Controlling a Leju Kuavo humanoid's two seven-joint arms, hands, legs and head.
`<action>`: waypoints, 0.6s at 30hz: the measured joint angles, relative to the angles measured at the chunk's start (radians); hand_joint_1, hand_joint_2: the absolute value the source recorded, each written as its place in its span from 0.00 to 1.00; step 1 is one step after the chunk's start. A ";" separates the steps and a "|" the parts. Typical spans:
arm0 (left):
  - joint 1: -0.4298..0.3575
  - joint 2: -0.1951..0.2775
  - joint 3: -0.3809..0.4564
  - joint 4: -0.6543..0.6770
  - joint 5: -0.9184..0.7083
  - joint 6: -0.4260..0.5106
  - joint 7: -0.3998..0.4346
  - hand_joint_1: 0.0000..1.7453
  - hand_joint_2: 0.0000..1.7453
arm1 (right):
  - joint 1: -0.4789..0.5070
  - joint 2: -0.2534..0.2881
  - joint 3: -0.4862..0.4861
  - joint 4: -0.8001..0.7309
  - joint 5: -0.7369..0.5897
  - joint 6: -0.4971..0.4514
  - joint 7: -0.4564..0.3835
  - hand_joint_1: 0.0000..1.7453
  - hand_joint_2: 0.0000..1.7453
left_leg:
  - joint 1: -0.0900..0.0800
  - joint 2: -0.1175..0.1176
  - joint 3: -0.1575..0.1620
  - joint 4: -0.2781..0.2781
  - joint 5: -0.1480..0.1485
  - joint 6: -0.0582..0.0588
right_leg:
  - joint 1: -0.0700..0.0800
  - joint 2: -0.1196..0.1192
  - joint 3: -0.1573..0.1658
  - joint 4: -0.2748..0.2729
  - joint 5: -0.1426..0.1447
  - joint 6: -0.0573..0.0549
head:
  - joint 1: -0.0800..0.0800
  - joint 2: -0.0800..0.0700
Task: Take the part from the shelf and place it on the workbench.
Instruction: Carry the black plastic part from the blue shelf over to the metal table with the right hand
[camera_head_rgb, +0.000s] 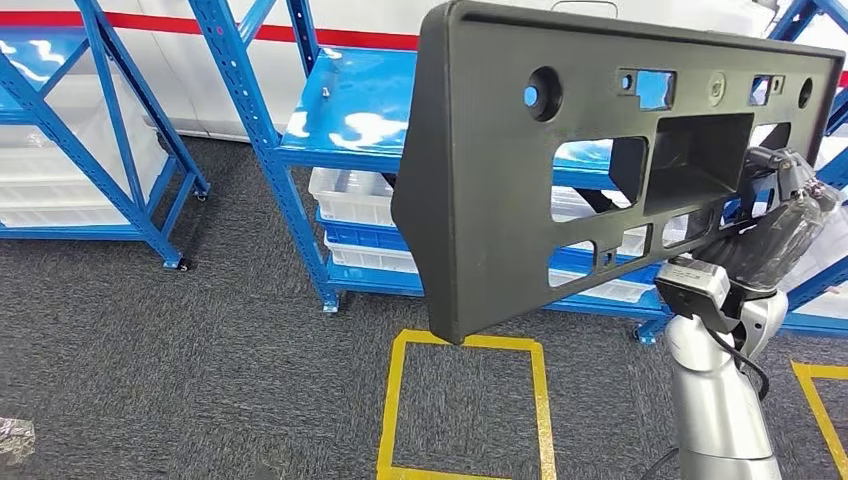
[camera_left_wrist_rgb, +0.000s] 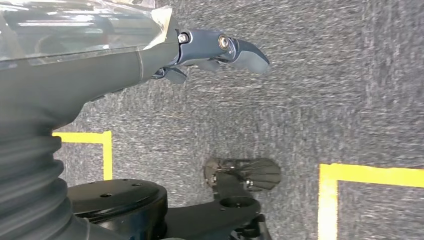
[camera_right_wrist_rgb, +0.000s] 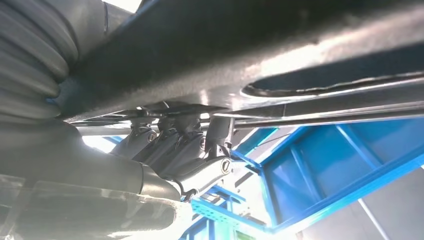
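Blue shelf behind held part.

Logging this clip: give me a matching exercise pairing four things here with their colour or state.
Things:
1. part
2. shelf
3. floor tape
4. left hand

Descriptions:
A. yellow
B. holds nothing, over the carpet
C. blue
D. black, held up by the right hand

Pairs: 1-D, 2-C, 3-A, 4-B
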 joint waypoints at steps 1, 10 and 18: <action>0.000 0.000 0.000 0.000 0.000 0.000 0.000 0.00 1.00 | 0.001 0.001 0.000 0.000 0.000 0.000 0.000 0.89 1.00 | 0.000 0.000 -0.010 0.005 0.007 -0.006 | 0.001 0.002 0.049 -0.075 0.005 0.001 | 0.000 0.000; 0.004 0.002 0.000 0.000 -0.001 0.002 0.001 0.00 1.00 | 0.008 0.017 0.000 0.000 -0.001 0.000 -0.001 0.89 1.00 | 0.001 -0.005 -0.105 0.237 -0.140 -0.046 | 0.000 -0.001 0.043 -0.141 0.031 -0.066 | -0.007 0.000; -0.001 0.001 -0.002 -0.001 -0.002 0.004 0.001 0.00 1.00 | 0.005 0.021 0.000 0.000 0.000 0.000 -0.001 0.89 1.00 | -0.009 -0.016 0.099 0.032 -0.105 0.000 | 0.017 -0.001 -0.007 -0.129 0.072 -0.056 | -0.007 0.000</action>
